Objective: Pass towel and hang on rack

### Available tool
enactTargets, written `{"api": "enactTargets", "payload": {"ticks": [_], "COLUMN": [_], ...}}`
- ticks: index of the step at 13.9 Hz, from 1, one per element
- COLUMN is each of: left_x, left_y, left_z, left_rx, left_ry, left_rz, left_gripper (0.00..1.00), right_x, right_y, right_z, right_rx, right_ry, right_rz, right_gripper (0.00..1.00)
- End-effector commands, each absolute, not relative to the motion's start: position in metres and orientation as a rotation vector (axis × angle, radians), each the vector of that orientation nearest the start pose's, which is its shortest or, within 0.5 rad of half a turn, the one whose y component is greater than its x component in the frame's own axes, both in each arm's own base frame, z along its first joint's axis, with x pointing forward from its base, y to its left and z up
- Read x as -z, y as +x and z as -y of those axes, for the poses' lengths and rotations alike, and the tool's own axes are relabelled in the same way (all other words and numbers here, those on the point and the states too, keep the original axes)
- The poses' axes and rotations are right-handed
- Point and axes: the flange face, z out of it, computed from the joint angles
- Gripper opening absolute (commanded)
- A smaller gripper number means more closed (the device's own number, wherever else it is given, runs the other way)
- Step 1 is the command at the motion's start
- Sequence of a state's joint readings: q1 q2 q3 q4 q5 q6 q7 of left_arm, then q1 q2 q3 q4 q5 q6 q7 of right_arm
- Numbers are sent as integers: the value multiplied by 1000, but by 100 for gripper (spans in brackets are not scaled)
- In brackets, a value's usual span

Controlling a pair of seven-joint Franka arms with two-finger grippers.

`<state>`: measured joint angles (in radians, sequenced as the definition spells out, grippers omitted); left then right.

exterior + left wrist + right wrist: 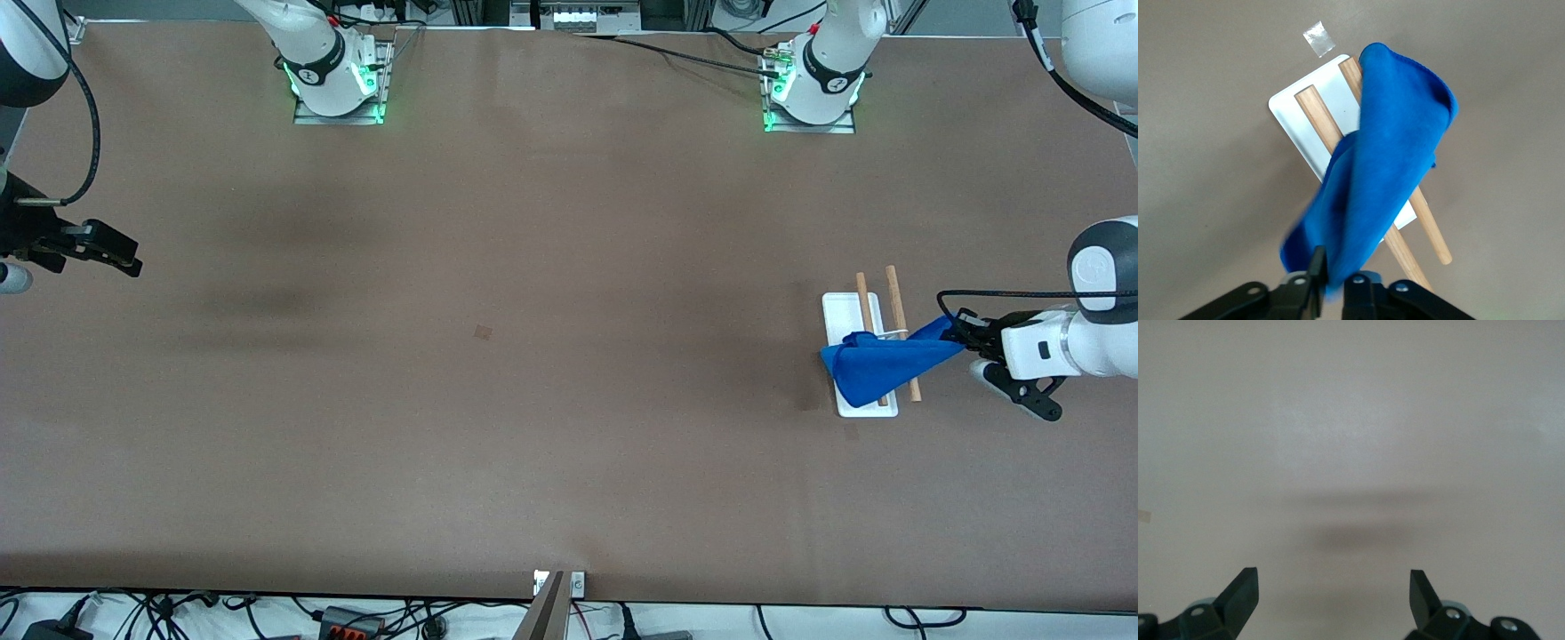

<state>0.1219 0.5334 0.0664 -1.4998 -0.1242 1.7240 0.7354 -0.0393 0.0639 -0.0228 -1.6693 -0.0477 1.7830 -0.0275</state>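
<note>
Brown surface (533, 427) w/ almost nothing on it. At the far left edge of the front frame the right hand (107, 250) is hanging over bare surface, waiting; in the right wrist view its fingers (1238, 592) are standing wide apart w/ nothing between them.

Moving across: center of the frame is holding nothing of the task. At right-center of the frame the rack (858, 356) is standing on its white base, two wooden rods running parallel above it. The towel (880, 363), blue, is draping across both rods at their lower ends in the frame, one corner stretching toward the right edge.

At the right edge the left hand (965, 340) is releasing that towel corner, fingers starting to open on the cloth, just beside the rack. Left wrist view is showing the towel (1371, 180) running from the hand (1331, 277) over the rods of the rack (1318, 120).

Step, as I'm judging it: handover looks done, hanging is in progress. Next probably calls for fully letting go of the corner so cloth is hanging on both sides, w/o dragging it off the rods or tipping the rack.
</note>
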Motion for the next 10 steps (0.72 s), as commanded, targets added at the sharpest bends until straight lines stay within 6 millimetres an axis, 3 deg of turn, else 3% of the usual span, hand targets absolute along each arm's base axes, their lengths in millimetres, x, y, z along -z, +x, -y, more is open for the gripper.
{"api": "enactTargets", "payload": {"ticks": [1,5,10], "left_x": [-331,-335,-340], "left_y": [654,655,649], "left_z": [-112,-115,-117], "left_rx": [-393,-375,-413], "left_ry": [-3216,-3209,-3260], "left_rz": [-890,-951,-937], "left_gripper": [52,67,70], "right_x": [-569,-579,-587], "right_y": [578,581,578], "right_z": [40,31,33], "right_rx": [97,122,109], "right_ry": [-3188,-3189,-3188], "right_rz": [-31,-5,-2], "right_gripper": [100,100,100]}}
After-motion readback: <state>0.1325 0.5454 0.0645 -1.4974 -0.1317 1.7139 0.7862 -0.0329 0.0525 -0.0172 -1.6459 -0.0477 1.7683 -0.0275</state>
